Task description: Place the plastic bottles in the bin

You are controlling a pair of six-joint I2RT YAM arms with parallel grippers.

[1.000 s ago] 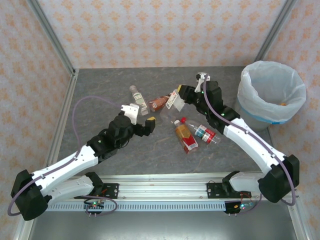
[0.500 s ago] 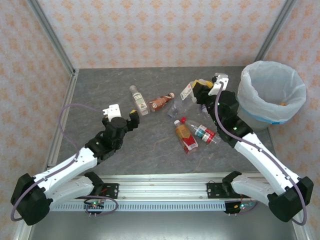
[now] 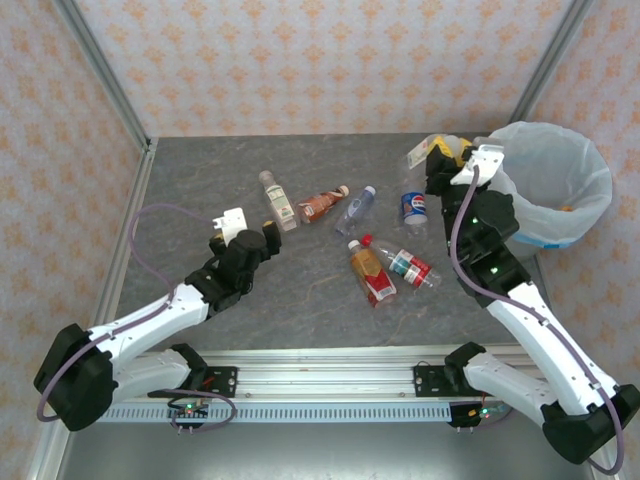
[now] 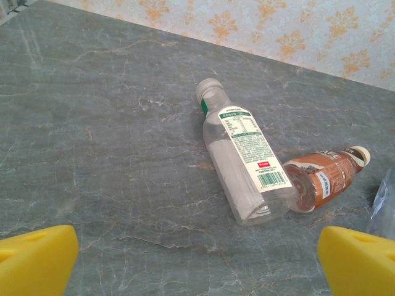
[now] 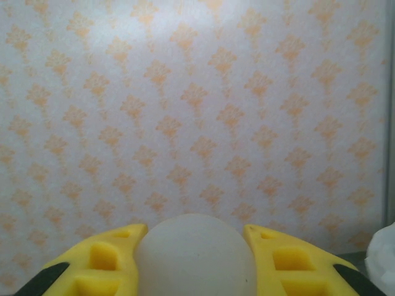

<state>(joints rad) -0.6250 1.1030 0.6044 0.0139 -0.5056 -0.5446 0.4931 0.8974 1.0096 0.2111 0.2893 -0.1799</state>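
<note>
Moved: right gripper now beside bin, clenched on bottle.
Idle: left gripper splayed, empty.
Handling: probably light, slick, crushable; grip mid-body.

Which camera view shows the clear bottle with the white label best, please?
The left wrist view: the white-labelled bottle lies on its side mid-frame, label print and barcode plain, its base beside the brown bottle. The top external view shows it small, lying just beyond the open left gripper.
</note>
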